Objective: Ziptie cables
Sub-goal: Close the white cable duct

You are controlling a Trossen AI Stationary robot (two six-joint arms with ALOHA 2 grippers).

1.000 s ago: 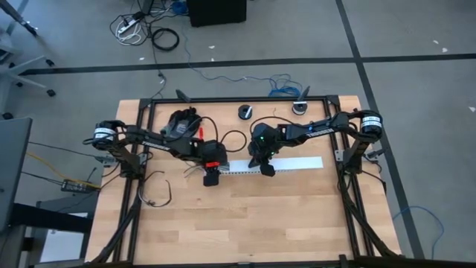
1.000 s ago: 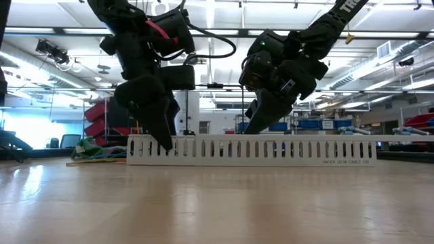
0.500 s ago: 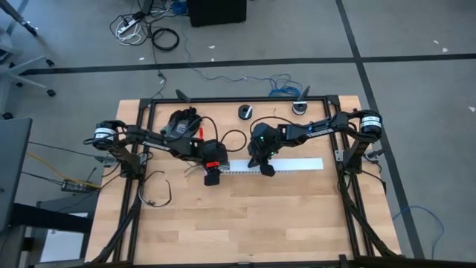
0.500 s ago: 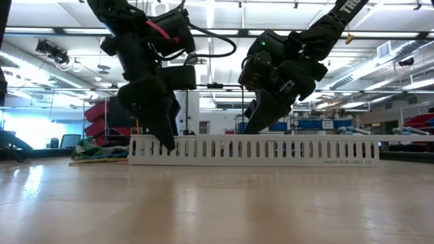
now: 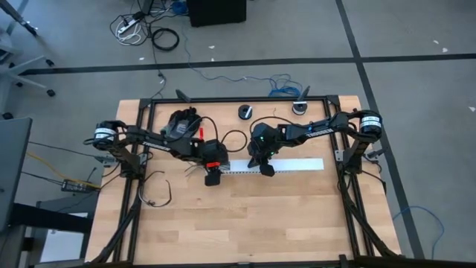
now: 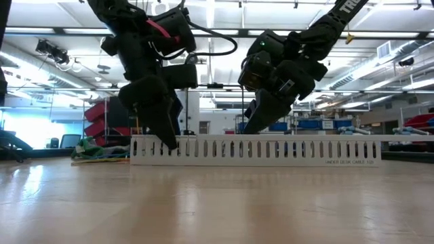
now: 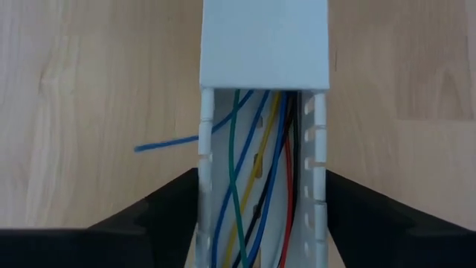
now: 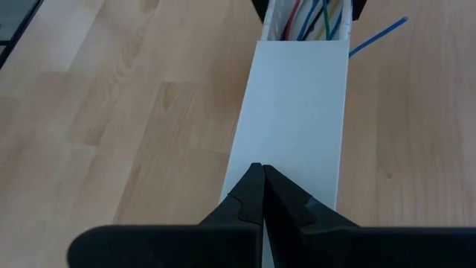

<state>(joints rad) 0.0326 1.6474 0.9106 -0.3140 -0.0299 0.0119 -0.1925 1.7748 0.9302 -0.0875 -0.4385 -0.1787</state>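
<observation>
Grey floor (image 5: 416, 112) crossed by dark tape lines (image 5: 372, 97); ceiling strip lights (image 6: 61, 30); blue bins (image 6: 319, 124) on shelves.

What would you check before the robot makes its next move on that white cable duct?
1. Right gripper shut, tip resting on the duct cover: ok.
2. Left gripper open, one finger either side of the slotted duct at its uncovered end: ok.
3. Left fingers clear of the duct's walls: cannot tell.
4. Coloured wires all lying inside the duct: not ok, one blue wire pokes out through a side slot.
5. Zip tie on hand: not ok, none visible.
</observation>
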